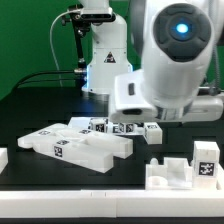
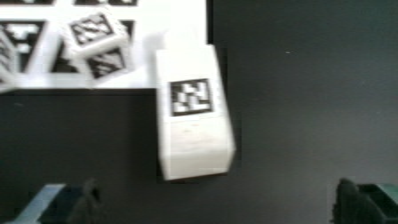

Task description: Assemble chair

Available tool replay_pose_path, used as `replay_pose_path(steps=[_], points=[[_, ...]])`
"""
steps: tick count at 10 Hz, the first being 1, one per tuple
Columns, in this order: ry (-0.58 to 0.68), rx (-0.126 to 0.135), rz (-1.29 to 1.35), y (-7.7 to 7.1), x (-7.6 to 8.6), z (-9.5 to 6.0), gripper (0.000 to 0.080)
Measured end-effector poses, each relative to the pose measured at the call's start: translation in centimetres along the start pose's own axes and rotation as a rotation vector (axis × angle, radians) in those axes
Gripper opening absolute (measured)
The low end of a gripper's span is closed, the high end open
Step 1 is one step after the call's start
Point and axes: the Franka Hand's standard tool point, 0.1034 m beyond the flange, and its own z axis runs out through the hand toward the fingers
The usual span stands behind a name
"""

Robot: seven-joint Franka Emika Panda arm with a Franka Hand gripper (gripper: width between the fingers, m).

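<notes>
Several white chair parts with black marker tags lie on the black table. In the wrist view a long white part [image 2: 192, 110] with one tag lies lengthwise just ahead of my gripper [image 2: 217, 203]. The gripper is open wide, its dark fingers [image 2: 71, 200] far apart at either side, empty and clear of the part. More tagged parts [image 2: 80, 40] lie crowded beyond it. In the exterior view the arm's hand [image 1: 132, 98] hangs over the back row of small parts [image 1: 110, 127]; its fingertips are hidden there. Larger flat parts [image 1: 80, 148] lie in front at the left.
A white blocky piece [image 1: 185, 168] with a tag stands at the exterior view's front right. Another white piece [image 1: 3, 158] shows at the left edge. The robot's base [image 1: 105, 60] and cables stand behind, before a green backdrop.
</notes>
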Motion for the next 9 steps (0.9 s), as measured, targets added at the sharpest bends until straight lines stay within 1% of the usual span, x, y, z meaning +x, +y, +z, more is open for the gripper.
replay_pose_path(steps=[1,3,4,5,6,7,9], points=[[0.0,0.004,0.01,0.3,0.1,0.5,0.0649],[0.001,0.006,0.013,0.5,0.1,0.4,0.0649],[-0.015,0.005,0.026,0.6,-0.1,0.7,0.0649],[-0.095,0.002,0.067,0.9,-1.0,1.6,0.0649],[-0.134,0.0,0.079,1.0,-0.8,1.8,0.0649],[-0.115,0.0,0.078,1.0,-0.4,1.6,0.0649],[-0.117,0.001,0.079,1.0,-0.4,1.6,0.0649]])
